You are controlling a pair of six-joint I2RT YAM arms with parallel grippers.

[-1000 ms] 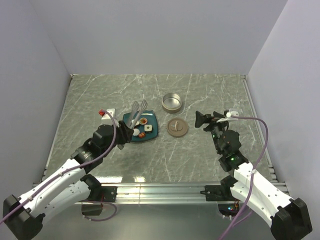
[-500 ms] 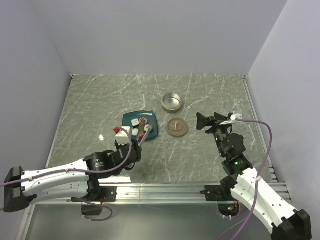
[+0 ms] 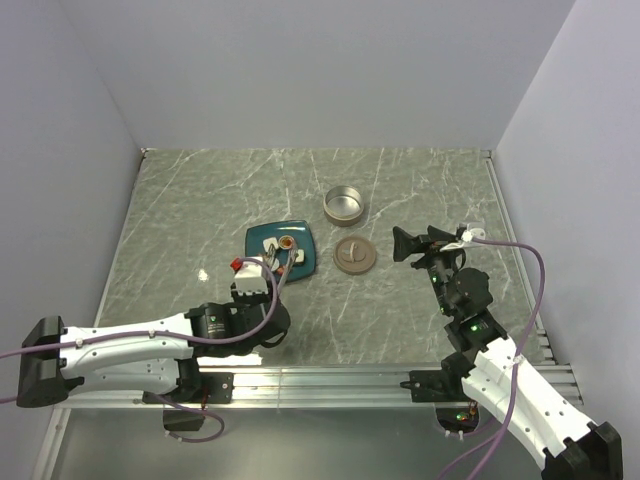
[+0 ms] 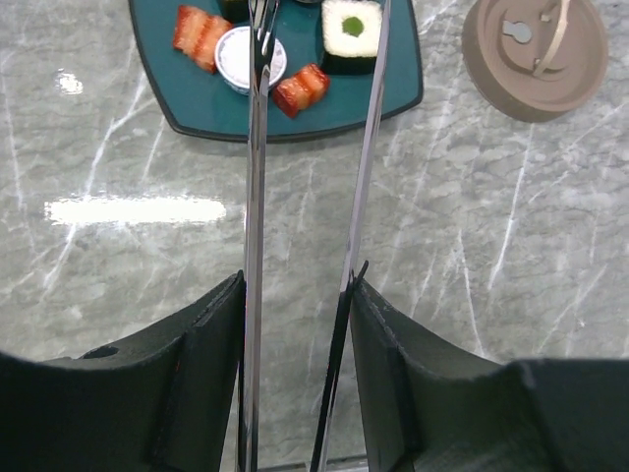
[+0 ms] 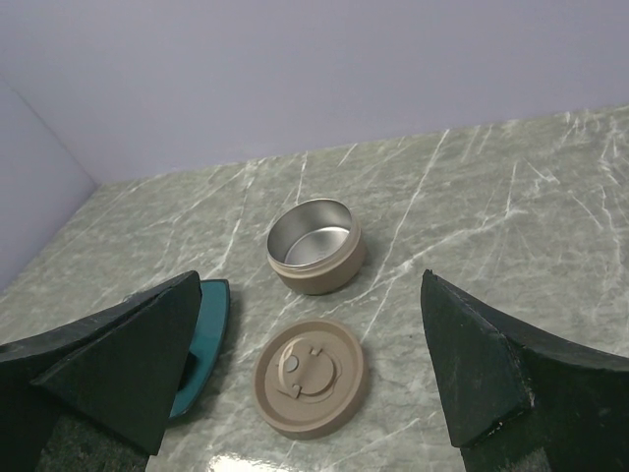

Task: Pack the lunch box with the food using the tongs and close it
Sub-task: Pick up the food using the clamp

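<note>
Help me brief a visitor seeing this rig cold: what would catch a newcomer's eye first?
The slim tongs, pinched in the left hand, reach onto the teal plate, tips among the food. To the plate's right lies the brown lid, with the open, empty lunch box behind it.

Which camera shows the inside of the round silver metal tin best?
Right wrist: the round silver metal tin sits close, its empty inside visible. Top external shows the tin small; left wrist misses it.
</note>
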